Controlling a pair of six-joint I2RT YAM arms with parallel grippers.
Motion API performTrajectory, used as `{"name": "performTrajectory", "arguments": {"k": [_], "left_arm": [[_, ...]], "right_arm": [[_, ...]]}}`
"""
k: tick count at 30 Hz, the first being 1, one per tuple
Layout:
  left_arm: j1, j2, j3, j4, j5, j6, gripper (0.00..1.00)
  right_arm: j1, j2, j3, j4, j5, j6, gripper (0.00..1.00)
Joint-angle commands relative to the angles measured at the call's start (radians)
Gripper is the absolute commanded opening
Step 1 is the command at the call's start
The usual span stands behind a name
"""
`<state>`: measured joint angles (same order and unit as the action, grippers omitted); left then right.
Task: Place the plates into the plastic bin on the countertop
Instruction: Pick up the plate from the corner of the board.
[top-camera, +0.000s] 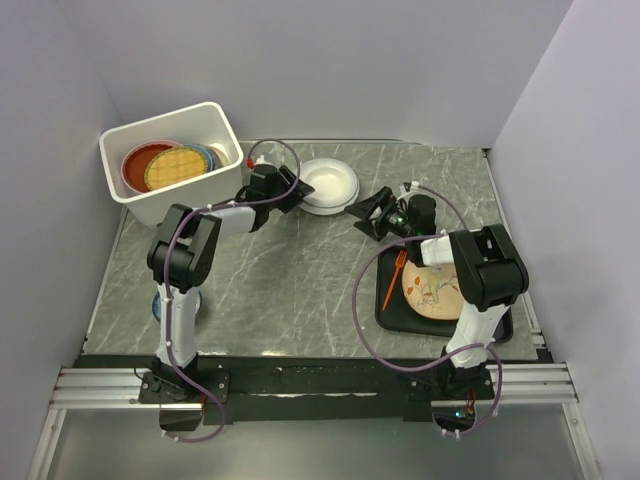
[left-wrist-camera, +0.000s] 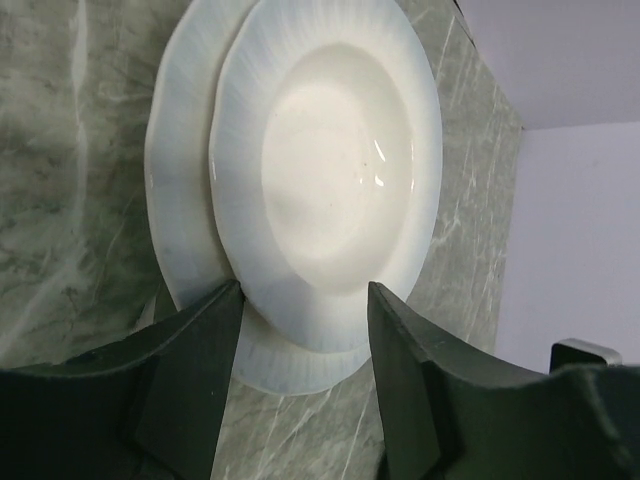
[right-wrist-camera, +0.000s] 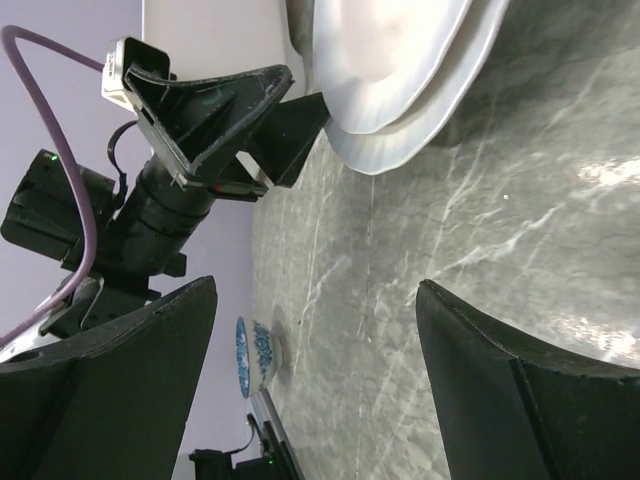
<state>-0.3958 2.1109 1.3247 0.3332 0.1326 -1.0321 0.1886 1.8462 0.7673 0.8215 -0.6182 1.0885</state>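
Two white fluted round plates, one stacked in the other, sat at the far middle of the grey-green marbled bench, not yet binned. The left end effector was released, its fingers flanking the stack's near rim. The right end effector hovered just beside, spread wide and empty. The white rectangular plastic bin at far left held a red-orange plate, a woven yellow plate and a light blue plate. A cream twig-drawn plate lay on a flat black tray. At least three plates seemed placed and three left. No writing was legible.
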Motion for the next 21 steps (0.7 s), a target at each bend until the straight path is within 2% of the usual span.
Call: {"name": "performTrajectory", "arguments": {"k": [1, 8, 15, 21], "left_arm": [[-0.002, 0.078, 0.036, -0.052, -0.037, -0.016, 0.59], [0.002, 0.129, 0.12, -0.114, -0.068, 0.01, 0.57], [0.005, 0.152, 0.168, -0.149, -0.129, 0.011, 0.62], [0.005, 0.188, 0.226, -0.169, -0.128, 0.013, 0.62]], "right_arm": [[-0.024, -0.05, -0.006, 0.024, -0.003, -0.022, 0.88], [-0.043, -0.028, 0.026, 0.013, 0.002, -0.029, 0.88], [-0.046, -0.022, 0.029, 0.018, 0.002, -0.027, 0.88], [-0.049, -0.008, 0.021, 0.033, 0.0, -0.022, 0.88]]}}
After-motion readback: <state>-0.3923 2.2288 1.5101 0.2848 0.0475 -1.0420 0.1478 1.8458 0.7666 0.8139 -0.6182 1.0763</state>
